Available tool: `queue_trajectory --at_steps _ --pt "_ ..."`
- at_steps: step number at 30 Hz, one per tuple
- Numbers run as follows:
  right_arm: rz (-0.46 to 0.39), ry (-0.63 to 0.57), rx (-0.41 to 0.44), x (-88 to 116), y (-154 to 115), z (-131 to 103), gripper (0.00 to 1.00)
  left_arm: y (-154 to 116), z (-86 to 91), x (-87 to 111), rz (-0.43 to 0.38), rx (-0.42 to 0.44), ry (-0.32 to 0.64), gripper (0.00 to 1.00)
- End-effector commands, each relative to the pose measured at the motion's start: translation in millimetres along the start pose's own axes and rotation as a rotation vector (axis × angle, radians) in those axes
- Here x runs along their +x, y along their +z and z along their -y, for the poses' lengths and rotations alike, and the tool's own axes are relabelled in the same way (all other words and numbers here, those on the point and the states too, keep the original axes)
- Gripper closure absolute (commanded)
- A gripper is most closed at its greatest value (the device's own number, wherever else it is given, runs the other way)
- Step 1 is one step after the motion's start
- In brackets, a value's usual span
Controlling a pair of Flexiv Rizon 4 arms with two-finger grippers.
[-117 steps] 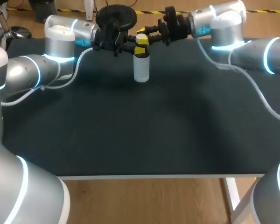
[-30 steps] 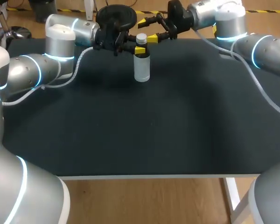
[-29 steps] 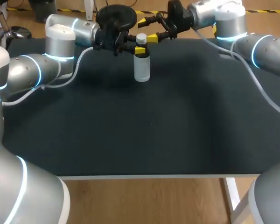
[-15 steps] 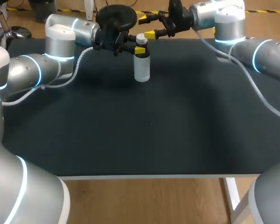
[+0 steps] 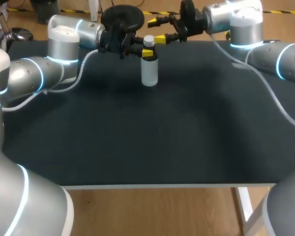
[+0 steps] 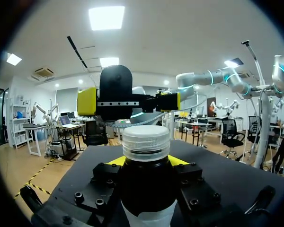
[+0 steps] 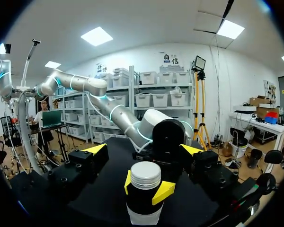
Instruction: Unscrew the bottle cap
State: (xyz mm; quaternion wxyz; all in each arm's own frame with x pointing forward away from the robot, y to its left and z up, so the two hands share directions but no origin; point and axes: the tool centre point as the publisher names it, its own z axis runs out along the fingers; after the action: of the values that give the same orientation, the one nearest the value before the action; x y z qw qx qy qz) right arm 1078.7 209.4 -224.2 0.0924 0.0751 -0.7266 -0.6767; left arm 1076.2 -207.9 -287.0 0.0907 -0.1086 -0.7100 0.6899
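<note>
One black worktop [image 5: 137,137] carries the bottle [image 5: 149,73], which stands upright near the far edge. The left hand [image 5: 147,52], level with the bottle's shoulder, grips it from two sides just below the neck. The right hand [image 5: 157,30] hangs just beside the ribbed pale cap [image 5: 148,40] without touching it, fingers spread wide. The cap sits on the bottle.
</note>
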Motion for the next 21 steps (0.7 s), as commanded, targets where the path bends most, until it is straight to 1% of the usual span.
queue_trajectory --at_steps 1,4,5,13,16,21 --pt "0.571 0.023 0.018 8 -1 -6 0.00 -1 -3.3 -7.1 -0.073 0.006 -0.001 1.00" --pt "0.618 0.039 0.019 5 -2 -3 0.00 -1 -3.3 -7.1 -0.073 0.006 -0.001 1.00" --pt "0.648 0.041 0.012 4 -2 -2 0.00 -1 -3.3 -7.1 -0.073 0.006 -0.001 1.00" --pt "0.751 0.050 0.053 0 -5 1 0.00 -1 -3.3 -7.1 -0.073 0.006 -0.001 1.00" --pt "0.773 0.058 0.043 -2 -6 3 0.00 -1 -3.3 -7.1 -0.073 0.006 -0.001 1.00" --pt "0.786 0.075 0.025 -7 -7 8 0.00 -1 -3.3 -7.1 -0.073 0.006 -0.001 1.00"
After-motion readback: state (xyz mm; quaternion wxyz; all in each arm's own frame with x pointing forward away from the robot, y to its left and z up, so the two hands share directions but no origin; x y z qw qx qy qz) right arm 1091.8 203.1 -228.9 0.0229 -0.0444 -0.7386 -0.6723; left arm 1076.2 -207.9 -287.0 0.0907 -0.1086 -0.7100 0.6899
